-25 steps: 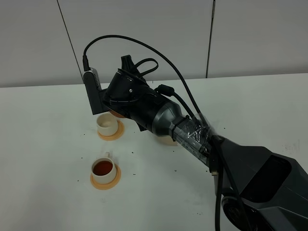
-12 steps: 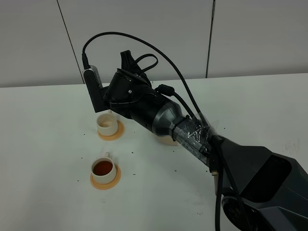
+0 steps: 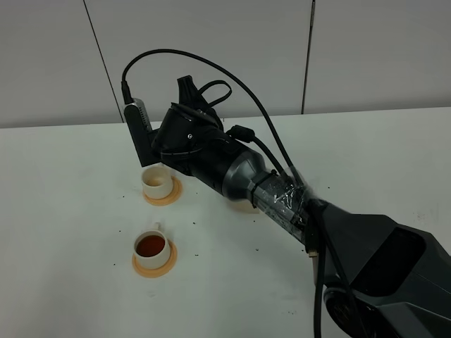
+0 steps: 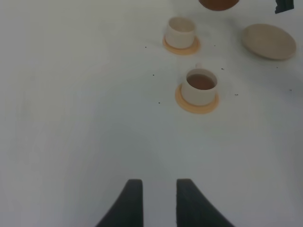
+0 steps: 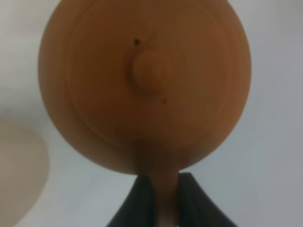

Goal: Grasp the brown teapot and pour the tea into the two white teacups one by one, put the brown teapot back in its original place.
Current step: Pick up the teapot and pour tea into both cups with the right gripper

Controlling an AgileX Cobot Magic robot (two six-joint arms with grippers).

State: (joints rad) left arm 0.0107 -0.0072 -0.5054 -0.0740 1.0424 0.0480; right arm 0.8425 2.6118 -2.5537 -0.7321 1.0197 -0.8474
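At the left of the high view we see the two white teacups, each on an orange coaster (image 3: 173, 193) on the white counter (image 3: 70, 282). The farther teacup (image 3: 158, 182) shows a little light amber tea at its bottom. The nearer teacup (image 3: 151, 246), lower in the frame, holds dark reddish tea. Small dark specks dot the counter around them.

Right of the cups, the right arm (image 3: 282, 197) reaches in from the lower right corner. Its wrist hangs just above and right of the farther teacup and hides what it carries. Under the arm a sliver of the pale saucer (image 3: 243, 206) peeks out.

In the right wrist view the right end effector (image 5: 160, 203) is clamped on the loop handle of the brown teapot (image 5: 144, 85), one finger on each side, with the lid knob facing the camera.

In the left wrist view the teapot's rounded underside sits at the top edge, between the farther teacup and the saucer, touching neither. The left end effector (image 4: 158, 203) is at the bottom of that frame, well back from the cups, its fingers apart with nothing between them.
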